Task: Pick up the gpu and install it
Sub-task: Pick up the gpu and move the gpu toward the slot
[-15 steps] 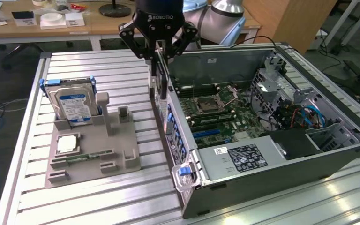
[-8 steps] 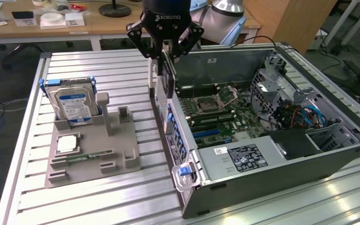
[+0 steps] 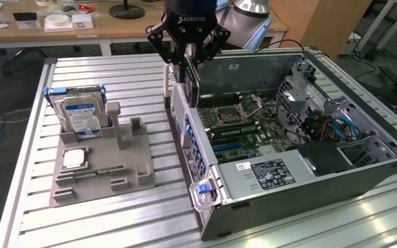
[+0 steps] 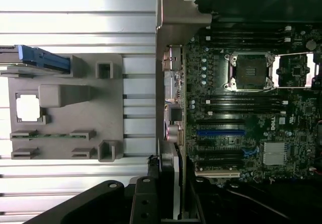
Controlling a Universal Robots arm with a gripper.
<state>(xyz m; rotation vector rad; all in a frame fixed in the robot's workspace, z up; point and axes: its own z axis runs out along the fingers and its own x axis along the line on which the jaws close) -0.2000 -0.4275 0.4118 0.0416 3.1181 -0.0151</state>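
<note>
gpu place: the gpu [image 3: 190,85] [image 4: 171,183] hangs from the gripper [image 3: 187,62] [image 4: 168,206], up over the side wall of the computer case [image 3: 250,70] [image 4: 171,22] that faces the grey holder [image 3: 95,175] [image 4: 80,118].
gpu direction: it stands on end, with its long side going up and down and its thin edge turned to the exterior view. The flat faces look to the sides.
gpu bottom: it is right at the top of the case wall. I cannot tell if it touches.
gpu look: thin and flat, with a dark face. A pale silver strip runs down the edge on the exterior view's right.
jaws: closed on the top part of the gpu, one finger on each flat face.
case: it lies on its side with the top open. Inside are the green board [image 3: 243,121] [image 4: 251,113], a square chip socket [image 3: 234,111] [image 4: 250,71], a blue slot [image 3: 227,146] [image 4: 220,132], a grey power box [image 3: 268,173] with a black label, and blue cables [image 3: 340,126].
holder: it sits on the ridged metal table [image 3: 130,77] [image 4: 75,27], just beside the case. In it a hard drive [image 3: 80,114] [image 4: 43,59] stands upright, a silver square chip [image 3: 73,158] [image 4: 27,107] lies flat, and a small green memory stick [image 3: 101,172] [image 4: 48,136] lies in a groove.
</note>
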